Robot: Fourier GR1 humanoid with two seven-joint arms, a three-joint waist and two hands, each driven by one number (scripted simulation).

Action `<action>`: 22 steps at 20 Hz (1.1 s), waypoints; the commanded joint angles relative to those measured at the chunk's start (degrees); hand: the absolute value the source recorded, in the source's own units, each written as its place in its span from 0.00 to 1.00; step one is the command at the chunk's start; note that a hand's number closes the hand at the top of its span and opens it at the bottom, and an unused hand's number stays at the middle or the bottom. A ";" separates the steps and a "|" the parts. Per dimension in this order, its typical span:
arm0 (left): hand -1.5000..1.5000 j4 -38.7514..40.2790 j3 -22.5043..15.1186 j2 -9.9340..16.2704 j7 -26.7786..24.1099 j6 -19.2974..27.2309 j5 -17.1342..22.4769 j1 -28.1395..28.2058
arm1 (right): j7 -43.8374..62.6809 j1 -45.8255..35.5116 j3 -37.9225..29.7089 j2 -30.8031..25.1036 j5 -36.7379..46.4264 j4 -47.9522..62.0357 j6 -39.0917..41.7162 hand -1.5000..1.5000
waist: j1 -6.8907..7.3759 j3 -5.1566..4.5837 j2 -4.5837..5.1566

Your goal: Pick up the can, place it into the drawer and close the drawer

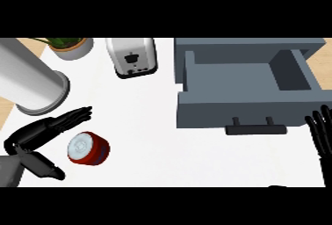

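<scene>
The pick-up appears to be the step in hand: the left hand [40, 137] is spread wide around the can [88, 148] without closing on it, fingers stretched above the can and thumb reaching below it. The can, red with a pale lid, stands upright in that gap, just to the right of the palm, and does not look lifted yet. My guess is that the next move calls for the fingers and thumb to curl round the can, then a carry well to the right and up to the open drawer [250, 90], whose grey tray and dark handle [255, 129] face the robot.

Above the left hand stands a large metal cylinder [29, 83], with a potted plant [68, 46] and a toaster [132, 57] beyond it to the right. All rest on a white counter [156, 145]. At the far right edge, just below the drawer's corner, the right hand [321, 134] rests open, fingers up.
</scene>
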 commanded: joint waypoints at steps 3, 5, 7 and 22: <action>0.00 7.86 -2.82 3.34 -13.35 -5.94 -2.32 -4.68 | 1.41 -1.70 0.13 -0.11 -0.47 -0.61 0.02 0.00 | -0.46 0.00 0.09; 0.00 9.29 -6.17 2.41 -16.72 -2.49 -5.52 -2.92 | -1.04 1.65 0.89 0.68 0.73 -1.81 0.46 0.00 | -0.74 -0.02 0.04; 0.00 11.81 -8.42 2.23 -19.02 -0.32 -6.97 -4.29 | -1.64 0.04 1.57 1.42 2.59 1.89 -0.63 0.00 | -0.77 -0.04 0.28; 0.00 27.83 -18.60 4.04 -33.71 8.87 -10.26 -8.02 | 0.79 -0.77 1.06 1.24 1.34 -0.53 -0.45 0.00 | -0.77 -0.05 0.24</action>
